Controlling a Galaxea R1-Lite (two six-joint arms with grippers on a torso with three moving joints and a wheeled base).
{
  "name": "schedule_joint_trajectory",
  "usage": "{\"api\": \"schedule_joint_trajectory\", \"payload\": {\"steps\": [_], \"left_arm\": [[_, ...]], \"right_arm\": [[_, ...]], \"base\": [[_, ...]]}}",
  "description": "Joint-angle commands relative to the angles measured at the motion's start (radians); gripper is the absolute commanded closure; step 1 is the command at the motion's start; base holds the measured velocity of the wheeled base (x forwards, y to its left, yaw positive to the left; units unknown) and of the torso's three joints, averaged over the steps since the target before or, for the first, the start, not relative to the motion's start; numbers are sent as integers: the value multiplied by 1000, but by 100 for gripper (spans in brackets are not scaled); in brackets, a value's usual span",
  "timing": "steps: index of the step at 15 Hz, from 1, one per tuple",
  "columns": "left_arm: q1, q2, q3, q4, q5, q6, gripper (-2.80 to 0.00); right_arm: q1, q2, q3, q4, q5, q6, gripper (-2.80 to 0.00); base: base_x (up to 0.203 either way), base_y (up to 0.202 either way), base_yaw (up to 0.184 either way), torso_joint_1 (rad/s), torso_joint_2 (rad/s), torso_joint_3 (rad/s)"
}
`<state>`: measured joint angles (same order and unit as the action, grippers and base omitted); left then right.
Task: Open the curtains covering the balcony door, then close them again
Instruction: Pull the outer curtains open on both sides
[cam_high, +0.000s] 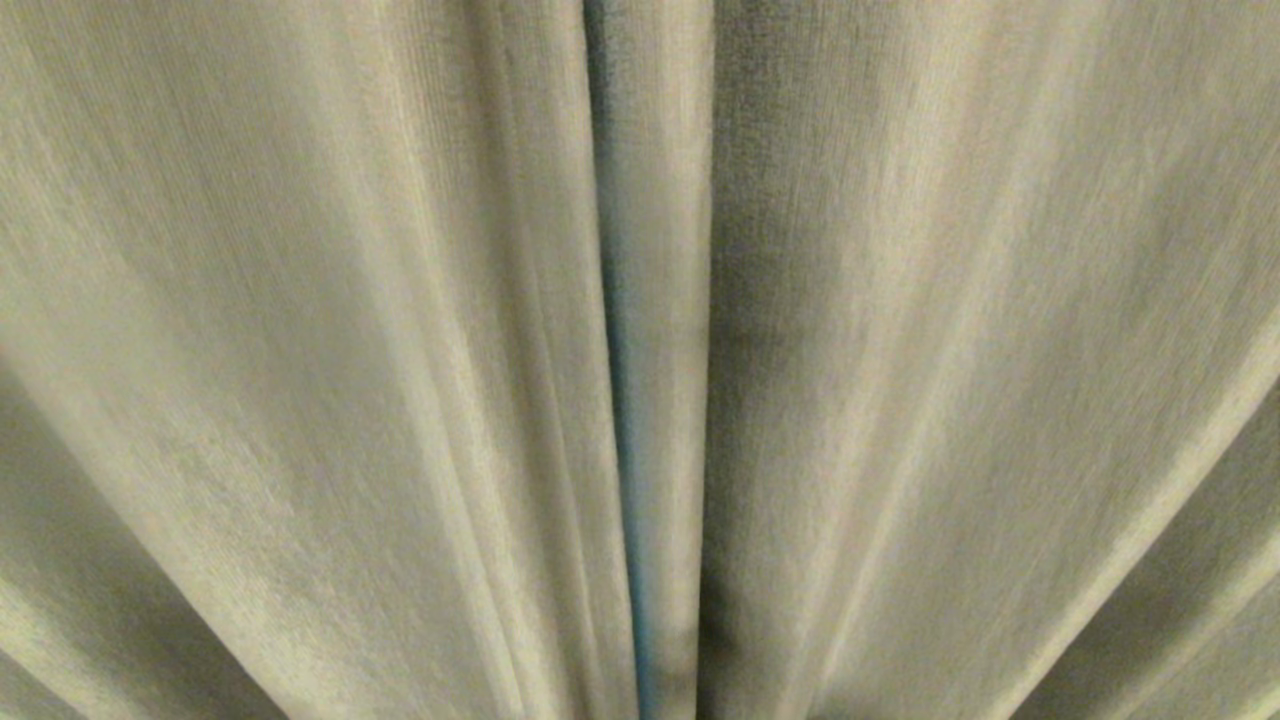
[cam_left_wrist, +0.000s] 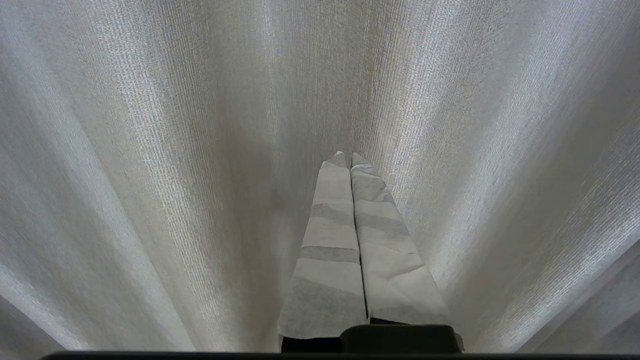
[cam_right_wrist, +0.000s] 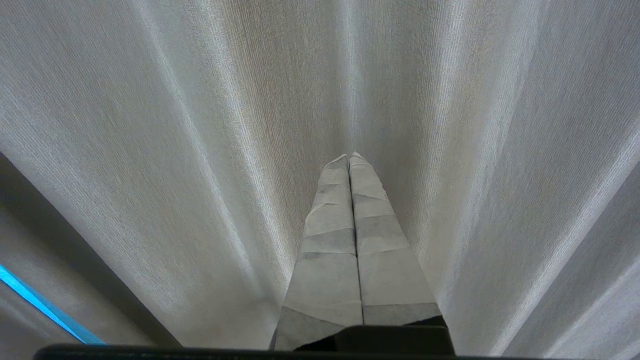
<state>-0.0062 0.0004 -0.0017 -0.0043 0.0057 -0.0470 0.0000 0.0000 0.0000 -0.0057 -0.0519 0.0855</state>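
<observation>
The curtains (cam_high: 320, 360) fill the whole head view as heavy beige-grey pleated drapes. Two panels meet at a narrow vertical seam (cam_high: 640, 400) near the middle, where a thin bluish strip shows through. The balcony door is hidden behind the fabric. Neither arm shows in the head view. In the left wrist view my left gripper (cam_left_wrist: 348, 156) is shut, its tape-wrapped fingers (cam_left_wrist: 330, 240) pressed together with nothing between them, pointing at the curtains (cam_left_wrist: 150, 150) close ahead. My right gripper (cam_right_wrist: 349, 157) is likewise shut and empty, facing the curtains (cam_right_wrist: 475, 150).
A bright blue sliver (cam_right_wrist: 40, 302) shows at a fold's edge in the right wrist view. Fabric folds fill every view; no floor, wall or other object is visible.
</observation>
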Motion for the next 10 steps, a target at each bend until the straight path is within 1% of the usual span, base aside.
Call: {"api": "schedule_joint_trajectory", "payload": {"steps": [1, 10], "left_arm": [[0, 0, 0, 0, 0, -1, 0], [0, 0, 0, 0, 0, -1, 0]], "right_arm": [[0, 0, 0, 0, 0, 1, 0], [0, 0, 0, 1, -3, 0, 0]], "base": [[0, 0, 0, 0, 0, 0], [0, 0, 0, 0, 0, 0]]}}
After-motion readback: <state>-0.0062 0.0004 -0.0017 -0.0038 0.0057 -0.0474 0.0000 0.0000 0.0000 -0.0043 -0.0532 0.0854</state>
